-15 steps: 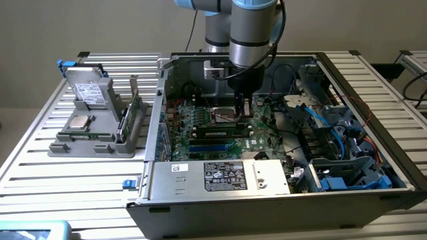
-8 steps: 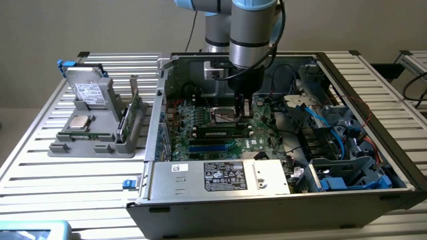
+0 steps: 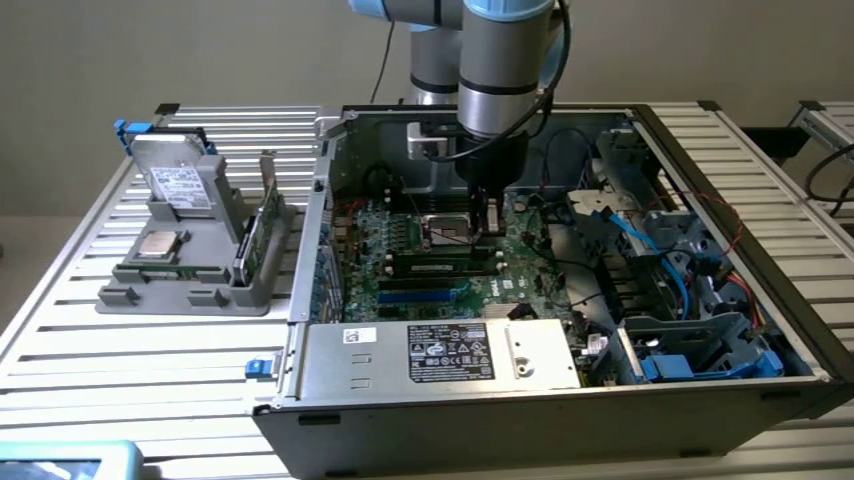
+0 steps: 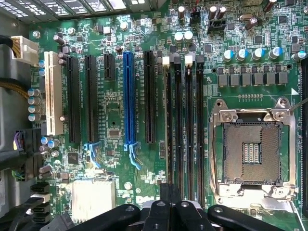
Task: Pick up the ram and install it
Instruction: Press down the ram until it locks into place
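Ram (image 3: 434, 268) looks to you as if it stands on edge in a slot just beside the empty socket (image 3: 449, 232), label facing outward, lined up with the slot so its contacts can seat. Your gripper (image 3: 483, 225) hangs inside the case (image 3: 561, 390) right above that row, fingers (image 4: 156, 211) pinched together, probably to act as a blunt pusher; whether it touches the stick you cannot tell

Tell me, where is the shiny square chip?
On the exterior view's left, the square chip lies in the gray holder, beside the upright drive.
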`<state>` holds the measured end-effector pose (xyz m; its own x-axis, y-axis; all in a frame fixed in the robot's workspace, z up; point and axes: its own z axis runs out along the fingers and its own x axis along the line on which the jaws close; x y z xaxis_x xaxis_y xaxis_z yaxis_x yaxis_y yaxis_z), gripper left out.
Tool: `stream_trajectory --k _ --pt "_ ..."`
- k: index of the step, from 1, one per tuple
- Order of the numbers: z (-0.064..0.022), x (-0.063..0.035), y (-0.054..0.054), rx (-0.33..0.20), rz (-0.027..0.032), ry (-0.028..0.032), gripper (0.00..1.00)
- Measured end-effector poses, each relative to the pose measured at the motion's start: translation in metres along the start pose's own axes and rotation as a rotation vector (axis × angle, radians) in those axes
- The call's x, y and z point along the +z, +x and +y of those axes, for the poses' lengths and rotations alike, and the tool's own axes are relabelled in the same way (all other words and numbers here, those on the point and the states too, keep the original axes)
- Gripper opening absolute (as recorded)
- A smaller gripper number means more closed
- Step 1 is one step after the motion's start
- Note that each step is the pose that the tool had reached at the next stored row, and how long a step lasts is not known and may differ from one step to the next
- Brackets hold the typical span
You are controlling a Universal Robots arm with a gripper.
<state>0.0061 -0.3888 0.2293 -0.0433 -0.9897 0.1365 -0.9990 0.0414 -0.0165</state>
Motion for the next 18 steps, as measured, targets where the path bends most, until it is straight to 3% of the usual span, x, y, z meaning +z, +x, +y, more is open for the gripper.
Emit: stream_trajectory --k 4,14,18 --pt "0.0082 -0.0109 0.003 0.000 -0.0045 -0.0007 0.11" --pt "0.0526 -0.0114 0.005 0.000 -0.0078 -0.0009 0.11" --pt "0.0598 -0.0093 0.005 0.000 -0.0089 -0.0008 0.11"
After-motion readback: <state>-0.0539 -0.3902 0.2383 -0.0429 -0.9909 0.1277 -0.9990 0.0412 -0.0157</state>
